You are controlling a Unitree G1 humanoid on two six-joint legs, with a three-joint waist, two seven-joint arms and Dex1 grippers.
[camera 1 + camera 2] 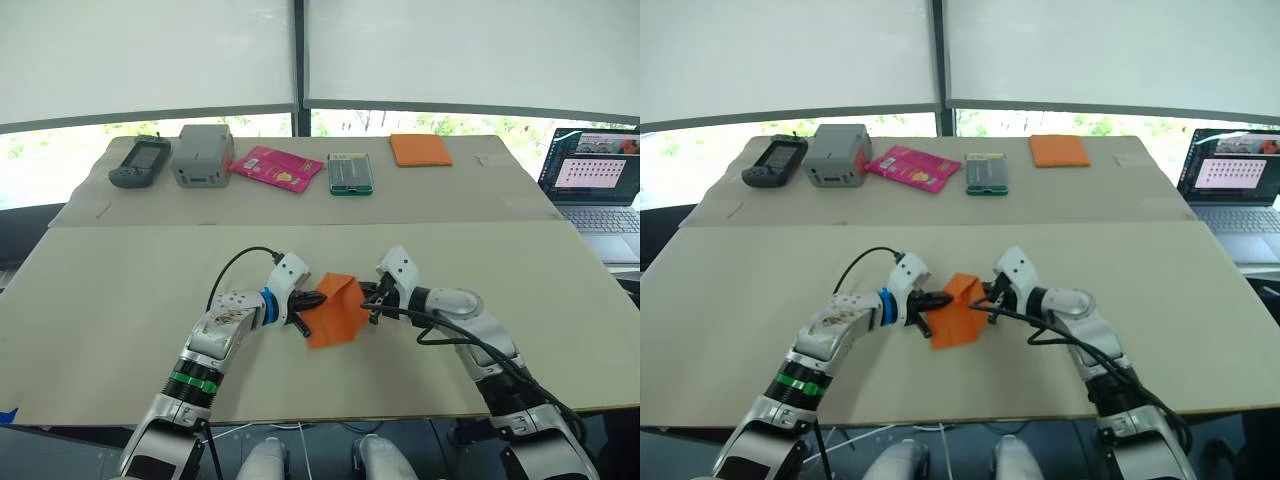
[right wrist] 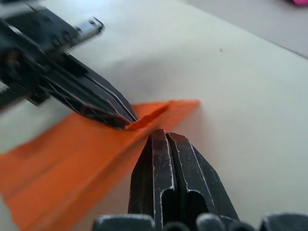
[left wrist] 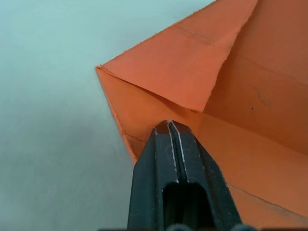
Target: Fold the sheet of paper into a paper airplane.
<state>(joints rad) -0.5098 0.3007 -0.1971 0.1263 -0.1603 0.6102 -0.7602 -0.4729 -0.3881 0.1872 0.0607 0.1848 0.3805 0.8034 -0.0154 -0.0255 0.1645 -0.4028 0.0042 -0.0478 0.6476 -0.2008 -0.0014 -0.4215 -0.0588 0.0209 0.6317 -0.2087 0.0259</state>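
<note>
No writing could be read. The sheet of paper (image 1: 336,310), partly folded, lay mid-worktop (image 1: 120,300) between both arms. The left end effector (image 1: 314,299) pressed on it and the right end effector (image 1: 366,296) was empty at its right edge, both with fingers closed.

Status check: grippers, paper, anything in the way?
Left gripper shut, pressing on paper. Right gripper shut at its opposite edge. Paper partly folded, creased, resting on the table between them. No obstruction nearby; clutter sits along table's far edge.
</note>
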